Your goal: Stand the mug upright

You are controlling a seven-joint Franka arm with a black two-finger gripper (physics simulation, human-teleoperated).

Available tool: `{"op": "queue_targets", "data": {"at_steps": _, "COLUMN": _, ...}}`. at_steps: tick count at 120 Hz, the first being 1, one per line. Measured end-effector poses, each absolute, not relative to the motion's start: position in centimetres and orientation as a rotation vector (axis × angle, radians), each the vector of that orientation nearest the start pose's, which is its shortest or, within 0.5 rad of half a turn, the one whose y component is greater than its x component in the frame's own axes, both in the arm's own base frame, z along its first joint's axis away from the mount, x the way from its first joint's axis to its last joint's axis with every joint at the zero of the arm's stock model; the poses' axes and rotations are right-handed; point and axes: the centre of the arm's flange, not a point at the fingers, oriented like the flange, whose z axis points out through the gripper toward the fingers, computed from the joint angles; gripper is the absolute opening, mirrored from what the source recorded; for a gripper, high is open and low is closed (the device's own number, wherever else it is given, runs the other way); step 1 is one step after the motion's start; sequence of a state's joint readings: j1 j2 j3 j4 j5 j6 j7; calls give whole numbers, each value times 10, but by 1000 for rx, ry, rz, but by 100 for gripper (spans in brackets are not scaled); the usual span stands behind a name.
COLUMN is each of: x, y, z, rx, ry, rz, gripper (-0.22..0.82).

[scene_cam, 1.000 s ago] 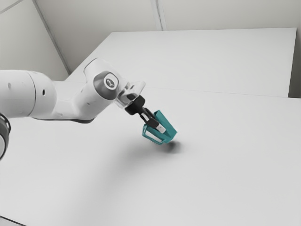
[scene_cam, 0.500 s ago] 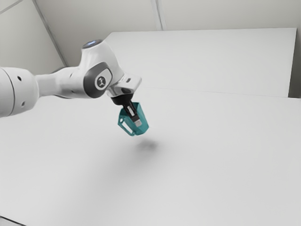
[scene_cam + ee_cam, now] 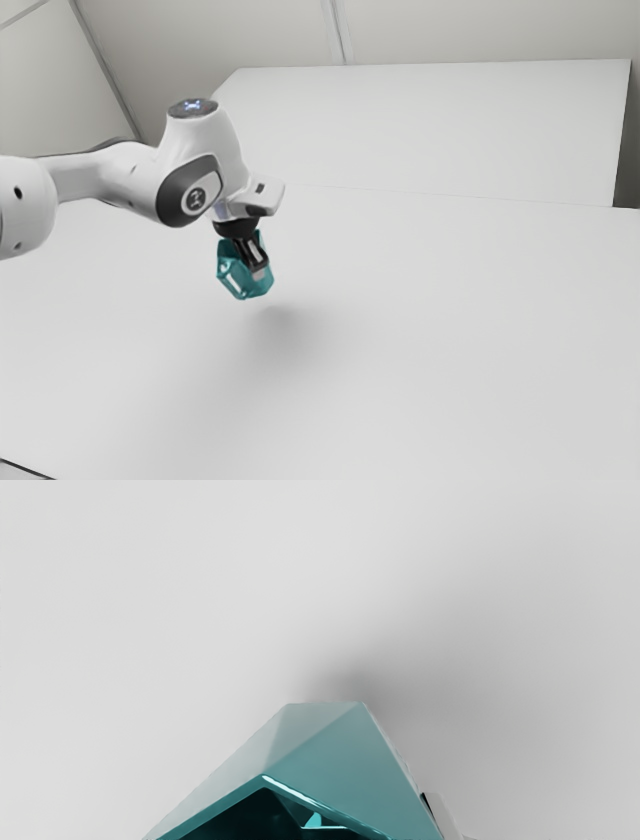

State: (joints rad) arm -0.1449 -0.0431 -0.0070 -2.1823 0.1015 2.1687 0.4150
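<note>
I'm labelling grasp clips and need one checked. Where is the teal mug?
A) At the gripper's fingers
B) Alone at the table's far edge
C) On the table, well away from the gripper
A: in the exterior view, a finger of the gripper lies along the teal mug's side.

White arm, dark joint caps (image 3: 190, 197).

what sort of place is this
Probably a plain robot test room, simulated: a white robot arm holds a teal mug over a white table, with pale walls behind.
</note>
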Motion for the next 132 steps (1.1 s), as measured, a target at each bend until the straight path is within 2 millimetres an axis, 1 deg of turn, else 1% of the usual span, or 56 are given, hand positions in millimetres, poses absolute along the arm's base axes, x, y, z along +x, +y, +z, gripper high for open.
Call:
{"op": "queue_targets", "data": {"at_steps": 24, "x": 507, "y": -84, "z": 406, "rx": -2904, "ry": 853, "rz": -18, "gripper": -18}}
{"op": "queue_targets", "data": {"at_steps": 40, "x": 493, "y": -86, "z": 394, "rx": -2911, "ry": 796, "rz": -15, "gripper": -18}}
{"op": "queue_targets", "data": {"at_steps": 63, "x": 483, "y": -90, "z": 382, "rx": -2927, "ry": 714, "rz": -20, "gripper": -18}}
{"op": "queue_targets", "data": {"at_steps": 97, "x": 475, "y": -89, "z": 376, "rx": -2913, "ry": 602, "rz": -43, "gripper": -18}}
{"op": "queue_targets", "data": {"at_steps": 132, "x": 473, "y": -80, "z": 371, "rx": -2922, "ry": 475, "rz": -46, "gripper": -18}}
